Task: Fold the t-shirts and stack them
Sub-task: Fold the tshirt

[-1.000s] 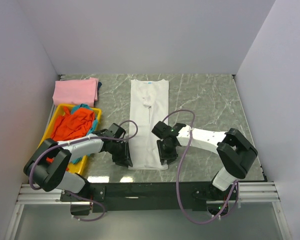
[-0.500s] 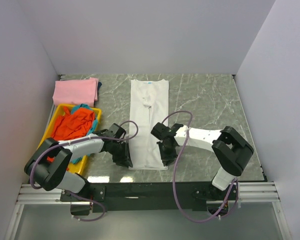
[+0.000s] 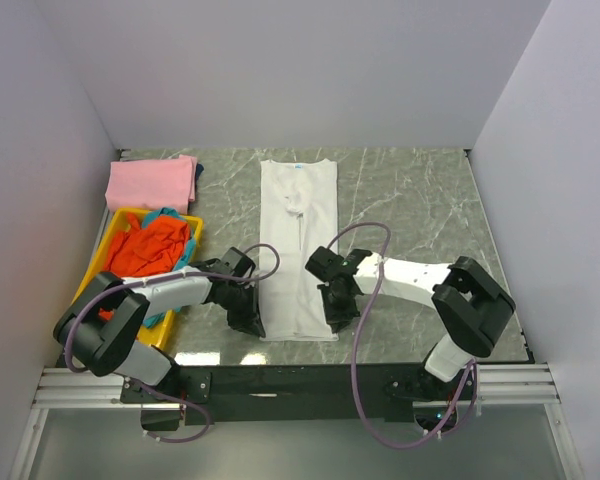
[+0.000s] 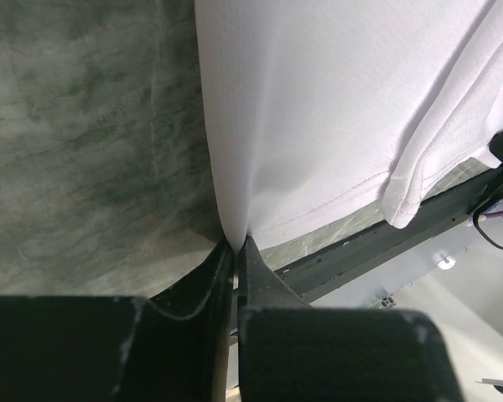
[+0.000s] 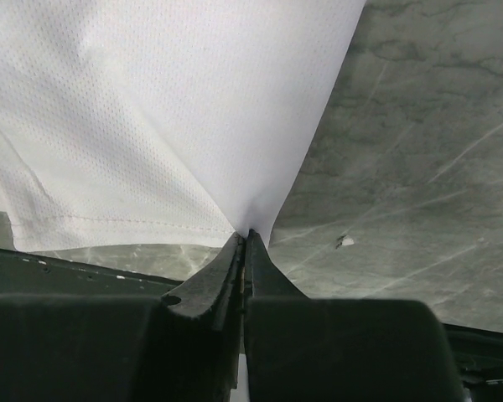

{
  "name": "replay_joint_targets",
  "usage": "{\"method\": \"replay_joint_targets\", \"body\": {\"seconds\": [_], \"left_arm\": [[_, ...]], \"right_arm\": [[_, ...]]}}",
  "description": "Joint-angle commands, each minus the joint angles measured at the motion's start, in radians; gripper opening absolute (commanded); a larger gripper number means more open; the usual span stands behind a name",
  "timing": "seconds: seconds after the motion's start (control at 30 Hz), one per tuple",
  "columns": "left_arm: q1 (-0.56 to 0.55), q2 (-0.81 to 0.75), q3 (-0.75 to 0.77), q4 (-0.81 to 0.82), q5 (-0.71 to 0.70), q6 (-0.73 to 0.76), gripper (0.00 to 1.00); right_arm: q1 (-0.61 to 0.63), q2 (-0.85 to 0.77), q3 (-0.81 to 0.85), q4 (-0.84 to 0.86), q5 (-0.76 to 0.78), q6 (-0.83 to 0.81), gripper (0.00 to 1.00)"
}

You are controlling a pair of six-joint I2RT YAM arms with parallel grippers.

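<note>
OK, we're mid-fold on the white t-shirt [image 3: 298, 240]. It lies on the table [image 3: 420, 200] as a long narrow strip, sleeves tucked in, collar at the far end and hem at the near edge. On the left edge of the cloth, just above the hem, the left gripper [image 4: 235, 244] has its jaws pressed together on the fabric. The right gripper [image 5: 246, 236] pinches the right edge the same way, and the cloth tents up into both pinches. We read this as the start of the crosswise fold. Next move, as we judge it: let go of both edges and grip the cloth again, before carrying the hem over toward the collar, keeping the arms level and in step so the strip doesn't skew or slip out. The pink t-shirt [image 3: 152, 183] sits folded at the far left corner, likely the stack target. The orange-red t-shirt [image 3: 145, 250] and teal t-shirt [image 3: 167, 214] lie crumpled in the yellow tray [image 3: 123, 213].
</note>
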Motion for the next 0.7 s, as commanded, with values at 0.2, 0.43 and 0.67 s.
{"method": "replay_joint_targets", "body": {"seconds": [0.2,0.43,0.67], "left_arm": [[-0.031,0.052,-0.023,-0.045,-0.147,0.009,0.06],[-0.044,0.058,-0.020,-0.051,-0.154,0.007,0.06],[-0.050,0.049,-0.021,-0.044,-0.144,0.010,0.08]], "right_arm": [[0.009,-0.058,-0.028,-0.051,0.045,0.028,0.04],[0.001,-0.072,-0.051,-0.054,0.050,0.033,0.15],[-0.003,-0.092,-0.082,-0.067,0.059,0.036,0.35]]}}
